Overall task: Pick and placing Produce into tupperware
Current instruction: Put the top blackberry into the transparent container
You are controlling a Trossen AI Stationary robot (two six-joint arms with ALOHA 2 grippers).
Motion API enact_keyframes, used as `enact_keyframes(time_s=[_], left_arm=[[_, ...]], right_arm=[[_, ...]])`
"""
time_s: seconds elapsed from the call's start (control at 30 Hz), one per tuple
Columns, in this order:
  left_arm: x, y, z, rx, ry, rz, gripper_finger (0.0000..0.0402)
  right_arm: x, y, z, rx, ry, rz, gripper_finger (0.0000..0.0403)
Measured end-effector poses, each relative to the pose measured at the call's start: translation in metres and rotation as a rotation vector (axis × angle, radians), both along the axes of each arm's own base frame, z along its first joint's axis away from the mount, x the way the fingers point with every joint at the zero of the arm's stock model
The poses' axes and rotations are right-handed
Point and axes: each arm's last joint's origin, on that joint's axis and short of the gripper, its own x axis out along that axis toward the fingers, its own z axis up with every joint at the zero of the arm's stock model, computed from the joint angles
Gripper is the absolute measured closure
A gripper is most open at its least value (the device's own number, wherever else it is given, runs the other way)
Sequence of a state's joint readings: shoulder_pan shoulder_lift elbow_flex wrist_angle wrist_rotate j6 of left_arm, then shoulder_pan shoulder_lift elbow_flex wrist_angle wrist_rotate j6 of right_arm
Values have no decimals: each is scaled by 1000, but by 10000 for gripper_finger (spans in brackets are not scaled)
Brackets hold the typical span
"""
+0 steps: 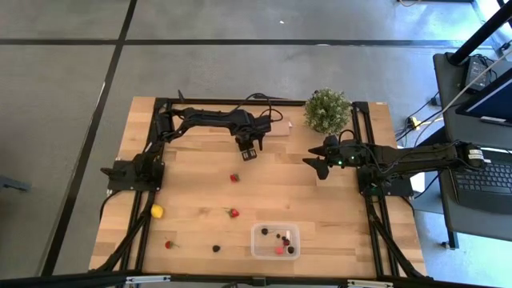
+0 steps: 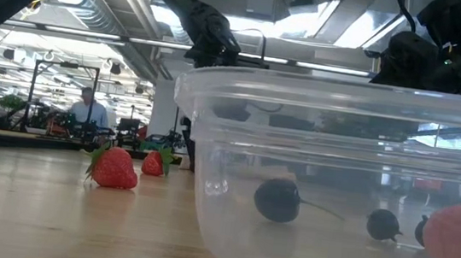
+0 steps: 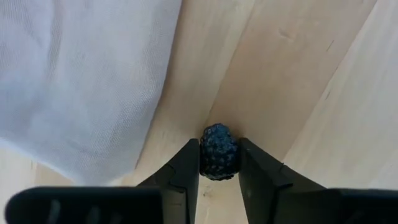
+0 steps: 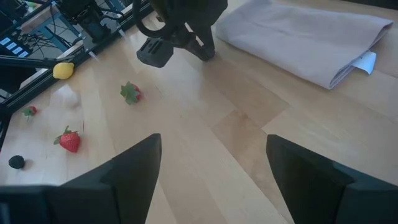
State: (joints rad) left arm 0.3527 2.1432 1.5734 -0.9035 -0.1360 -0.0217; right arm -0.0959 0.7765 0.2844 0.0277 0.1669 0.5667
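My left gripper is over the far middle of the table, beside a folded white cloth, and is shut on a dark blackberry. My right gripper hovers open near the potted plant, touching nothing. The clear tupperware stands at the near edge with dark berries and a red strawberry lying on its floor. Loose on the wood lie strawberries, a yellow lemon and a dark berry. My left gripper pinches the blackberry between its two fingers, one on each side of the berry's body. The berry's rounded end pokes out past the fingertips. Whether it is clear of the table, I cannot tell.
A bushy green potted plant stands at the far edge, close to my right gripper. The white cloth lies by the far edge. Black frame rails run along the table's left and right sides. Bare wood stretches between the grippers and the tupperware.
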Motion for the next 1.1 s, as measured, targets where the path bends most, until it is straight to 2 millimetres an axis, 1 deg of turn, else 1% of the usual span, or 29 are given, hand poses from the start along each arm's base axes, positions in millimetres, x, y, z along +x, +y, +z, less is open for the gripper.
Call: enact_keyframes(time_s=[0.1,0.17,0.23,0.3,0.37,0.47,0.57,0.63,0.7,0.8,0.87,0.93,1.0,1.1], left_arm=[[-1,-3,3,1,8,-3,318],[-2,-7,9,-5,23,2,318],[-1,-13,21,-10,29,14,322],[6,-22,34,-4,9,-1,322],[11,-34,49,-11,-1,-31,322],[29,-55,77,-28,-115,-78,322],[42,-83,110,-49,-212,-143,322],[50,-105,137,-71,-320,-184,322],[55,-129,164,-104,-412,-247,319],[55,-169,205,-150,-564,-358,315],[52,-196,226,-166,-649,-429,317],[48,-222,239,-170,-710,-486,321],[46,-247,243,-159,-760,-518,323],[37,-280,243,-114,-765,-544,317]], right_arm=[[0,0,0,0,0,0,111],[0,0,0,0,0,0,111],[0,0,0,1,-1,0,111],[0,0,0,1,-2,0,111],[0,0,0,0,-3,1,111],[0,0,0,0,2,1,111],[0,0,0,1,4,1,111],[0,0,0,3,4,5,111],[0,0,-1,0,11,8,111],[0,1,-1,-10,17,20,111],[0,1,-1,-11,18,21,111],[0,1,-1,-6,17,25,111],[0,1,-1,-4,17,29,111],[0,1,-1,1,16,39,111]])
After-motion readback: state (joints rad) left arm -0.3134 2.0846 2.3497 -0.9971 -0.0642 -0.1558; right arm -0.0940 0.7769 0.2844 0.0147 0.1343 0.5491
